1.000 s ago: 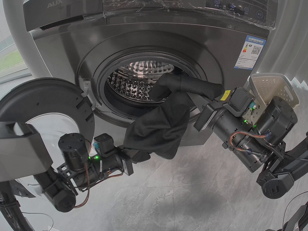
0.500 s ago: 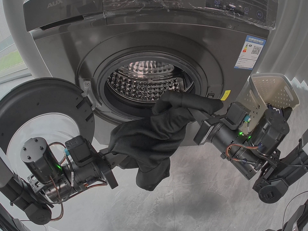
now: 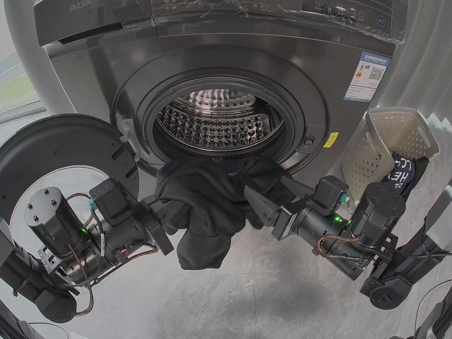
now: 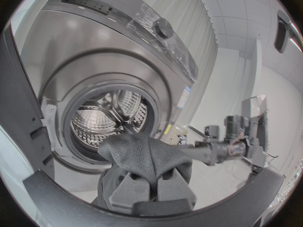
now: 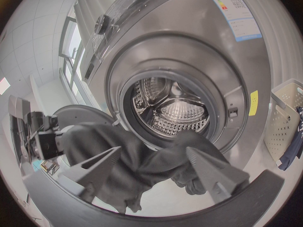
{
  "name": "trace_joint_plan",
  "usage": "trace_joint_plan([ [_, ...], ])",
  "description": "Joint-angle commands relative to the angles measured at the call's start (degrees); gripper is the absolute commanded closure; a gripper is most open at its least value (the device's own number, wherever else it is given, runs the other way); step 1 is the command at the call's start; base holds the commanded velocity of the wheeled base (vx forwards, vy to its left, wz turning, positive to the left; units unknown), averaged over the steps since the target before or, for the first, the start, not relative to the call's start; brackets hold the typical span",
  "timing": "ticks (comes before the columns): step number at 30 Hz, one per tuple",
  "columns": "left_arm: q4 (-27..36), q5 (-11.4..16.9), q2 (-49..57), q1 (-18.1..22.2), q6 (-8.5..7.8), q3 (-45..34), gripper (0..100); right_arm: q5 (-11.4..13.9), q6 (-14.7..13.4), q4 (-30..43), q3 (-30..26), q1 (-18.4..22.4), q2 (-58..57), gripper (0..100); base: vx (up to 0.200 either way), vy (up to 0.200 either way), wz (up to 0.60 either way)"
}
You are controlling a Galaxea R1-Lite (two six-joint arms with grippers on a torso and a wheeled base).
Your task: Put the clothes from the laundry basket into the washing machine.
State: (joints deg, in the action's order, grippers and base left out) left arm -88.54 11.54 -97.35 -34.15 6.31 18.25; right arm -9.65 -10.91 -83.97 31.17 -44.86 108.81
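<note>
You have one washing machine [image 3: 226, 48] in front of you, with its one round door [image 3: 61, 147] swung wide open to the left and the steel drum [image 3: 221, 128] exposed. One black garment [image 3: 207, 203] lies bunched over the bottom edge of the drum opening. Part of it rests on that lip, and the rest hangs down the machine's front above the floor [image 3: 282, 283], outside the drum. You have two tools at the garment. Your left tool [image 4: 153, 180] is clamped on a fold at the garment's left end, with the cloth pinched between its pads. Your right tool [image 5: 153, 150] sits at the garment's right end with its fingers spread apart and cloth lying in the gap between them; you cannot tell whether either finger touches it. One pale laundry basket [image 3: 376, 147] stands on the floor just beside the machine's right front corner, with one dark blue garment [image 3: 400, 175] with white print draped at its near edge. The open door sits close behind your left arm, and the raised lower lip of the opening lies between the hanging cloth and the drum.
</note>
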Motion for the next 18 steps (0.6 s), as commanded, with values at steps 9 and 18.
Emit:
trace_joint_plan([
  [9, 0.0, -8.6, -5.0, 0.7, 0.1, 5.8, 100, 0.0, 0.5, 0.3, -3.9, -1.8, 2.3, 0, 0.0, 0.0, 0.0],
  [18, 0.0, -10.5, -6.4, 0.7, 0.19, 6.8, 100, 0.5, -0.2, -0.6, -4.8, -7.2, 4.6, 0, 0.0, 0.0, 0.0],
])
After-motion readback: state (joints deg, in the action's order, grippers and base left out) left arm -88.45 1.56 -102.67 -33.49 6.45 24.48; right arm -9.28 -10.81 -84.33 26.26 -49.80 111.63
